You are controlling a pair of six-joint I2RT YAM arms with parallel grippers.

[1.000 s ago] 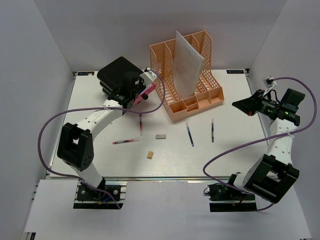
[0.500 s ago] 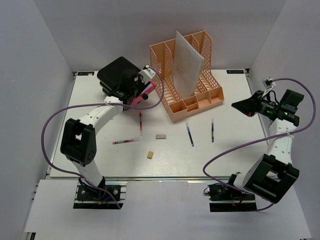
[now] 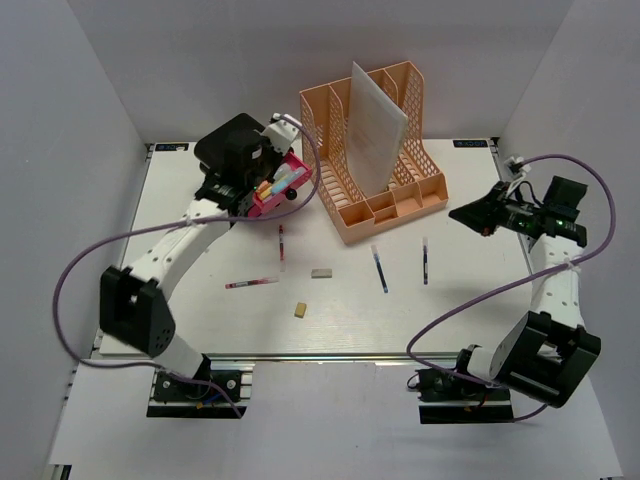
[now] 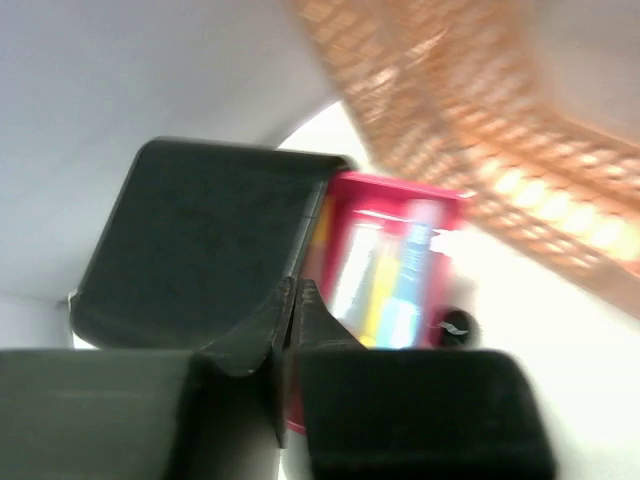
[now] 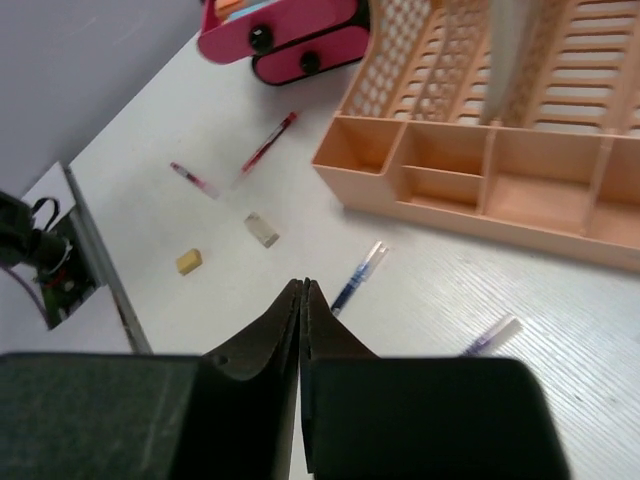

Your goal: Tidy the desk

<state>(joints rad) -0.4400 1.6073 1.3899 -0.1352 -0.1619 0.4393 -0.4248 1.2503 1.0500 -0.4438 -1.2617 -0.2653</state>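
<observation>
Under the arms, flat white desk (image 3: 350,320) w/ metal rails; L hand (image 4: 292,292), R hand (image 5: 302,292) both clenched.

White desk (image 3: 460,290), peach lattice-patterned organizer (image 3: 340,130), pink case (image 3: 282,190), black box (image 3: 232,145), blue pen (image 3: 380,268), tan eraser (image 3: 299,310).

- Left arm (image 3: 165,250): white tubular links, bulky black joint housings.
- Right arm (image 3: 555,290): same white-and-black build.
- Purple cable (image 3: 57,300) loops loosely beside each arm.
- Black base mount (image 3: 195,385) with thin wires.
- Right gripper (image 5: 302,285): matte black fingers tapering to thin tips.
</observation>
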